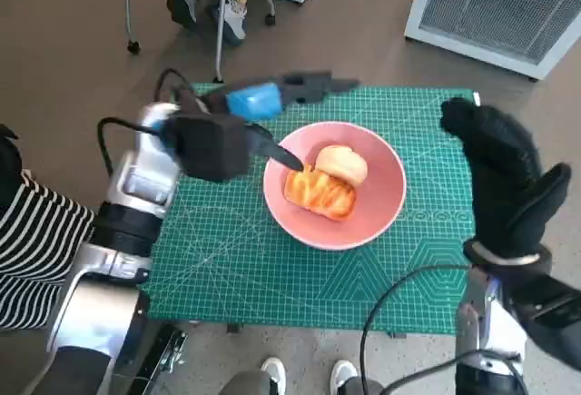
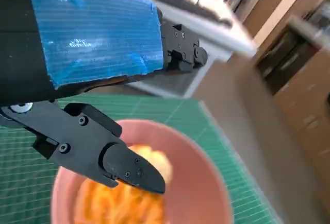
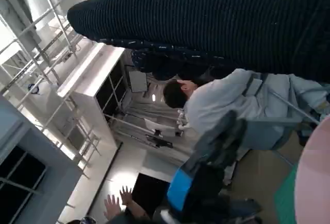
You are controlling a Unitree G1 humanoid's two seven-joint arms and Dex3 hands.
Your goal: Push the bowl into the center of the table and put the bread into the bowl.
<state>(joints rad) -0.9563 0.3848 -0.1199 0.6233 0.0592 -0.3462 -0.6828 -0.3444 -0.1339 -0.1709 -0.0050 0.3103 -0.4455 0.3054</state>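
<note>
Only the head view takes in the whole scene: one pink bowl (image 1: 334, 185) sits near the middle of the frame on the green cutting mat (image 1: 227, 259) that covers the worktop, and inside it lie two pieces of bread, a striped orange-glazed bread (image 1: 320, 192) and, touching it toward the upper right, a pale round bun (image 1: 341, 164). The left robot hand (image 1: 238, 127) reaches in from the left of the frame, its blue-taped back over the mat's far edge and one black finger ending over the bowl, past its left rim; its fingers are spread and it holds nothing. The right robot hand (image 1: 501, 173), in its black glove, stands raised over the right edge of the mat, fingers extended and apart, well clear of the bowl and empty. The left wrist view adds the close detail: a black fingertip (image 2: 139, 175) hovers over the bowl (image 2: 203, 172), just above the glazed bread (image 2: 116, 203), though contact cannot be told. The right wrist view shows what the others do not: a seated person (image 3: 232, 105) in a light top, white shelving (image 3: 95, 92) and a sliver of pink rim at the right edge. Around the worktop the floor (image 1: 73, 68) is brown, with a white ventilated unit (image 1: 504, 9) at upper right and chair legs (image 1: 218, 23) at top.
</note>
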